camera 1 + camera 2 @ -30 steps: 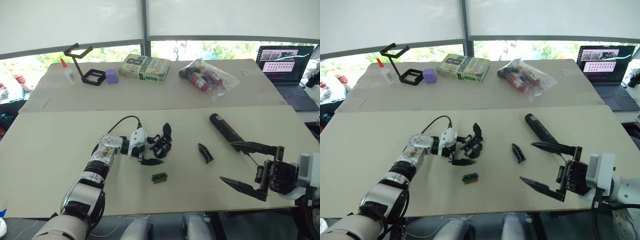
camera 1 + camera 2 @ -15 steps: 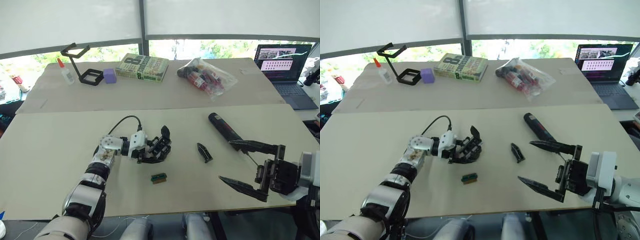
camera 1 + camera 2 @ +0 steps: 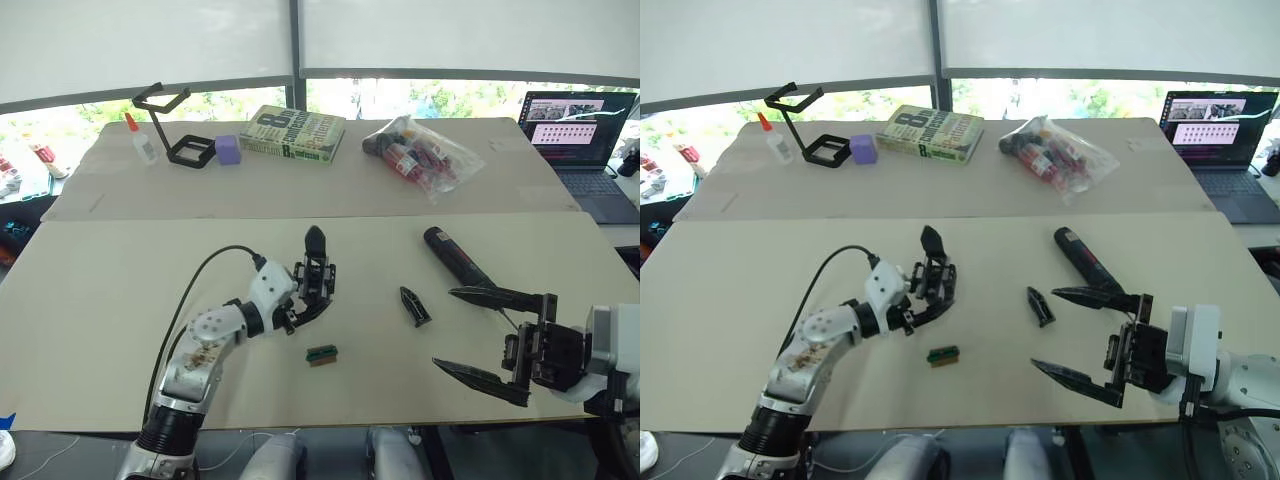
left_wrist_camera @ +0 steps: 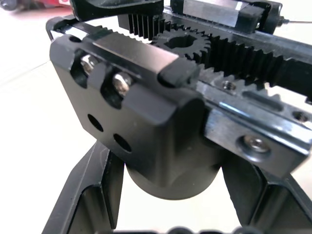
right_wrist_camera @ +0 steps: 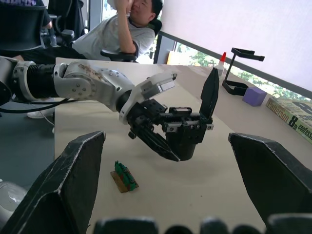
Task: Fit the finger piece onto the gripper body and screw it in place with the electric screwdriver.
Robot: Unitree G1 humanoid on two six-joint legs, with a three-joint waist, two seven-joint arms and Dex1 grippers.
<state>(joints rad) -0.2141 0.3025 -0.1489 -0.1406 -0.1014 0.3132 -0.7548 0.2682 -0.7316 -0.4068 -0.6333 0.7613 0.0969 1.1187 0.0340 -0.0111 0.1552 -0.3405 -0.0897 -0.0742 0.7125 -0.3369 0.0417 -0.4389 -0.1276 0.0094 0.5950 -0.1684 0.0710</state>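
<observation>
- Two pale tables (image 3: 120, 300) stand one behind the other under wide windows with blinds; a laptop (image 3: 580, 125) sits at the far right corner.
- Left gripper (image 3: 300, 300) is clenched on the gripper body (image 3: 315, 280), holding it just above the near table with its one fitted finger pointing up.
- Right gripper (image 3: 490, 335) hangs spread and empty, near the bit end of the electric screwdriver (image 3: 455, 258).
- Between the two grippers lies the finger piece (image 3: 411, 305), flat on the table; a small green-and-brown block (image 3: 321, 354) lies nearer the front edge.
- Likely risk: the pointed right fingers may nudge the small finger piece and send it skidding, or bump the round screwdriver and roll it away.
- Another risk: the held body may twist in the grip under pressing or screwing force.
- Containers: a clear plastic bag (image 3: 425, 155) on the far table holds reddish and dark items, too jumbled to name.
</observation>
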